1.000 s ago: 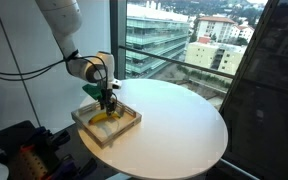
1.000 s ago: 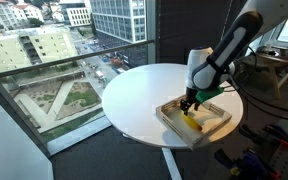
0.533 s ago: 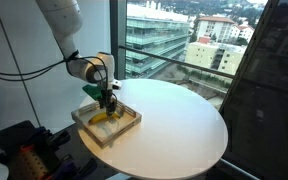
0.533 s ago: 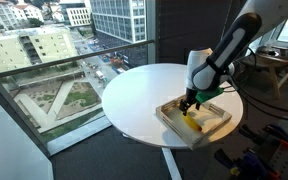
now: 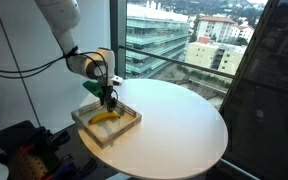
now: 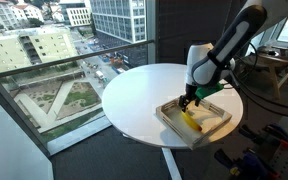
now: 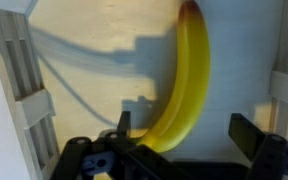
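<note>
The gripper (image 5: 109,99) hangs straight down over the wooden tray (image 5: 118,130), which sits on the round white table (image 5: 174,120) near the edge closest to the robot's base. A banana (image 5: 105,116) lies flat on the tray's floor, roughly in the middle and clear of the side walls, which likely keep it from rolling away. In the wrist view the banana (image 7: 189,80) runs lengthwise away from the camera, its dark tip toward the tray's far end. The two fingers stand spread, one on each side of its near end. The jaws are released and hold nothing, and the gap looks wide enough to take the fruit across its narrow width. In both exterior views the fingertips sit just above the tray's rim (image 6: 174,126). They do not touch the fruit.
</note>
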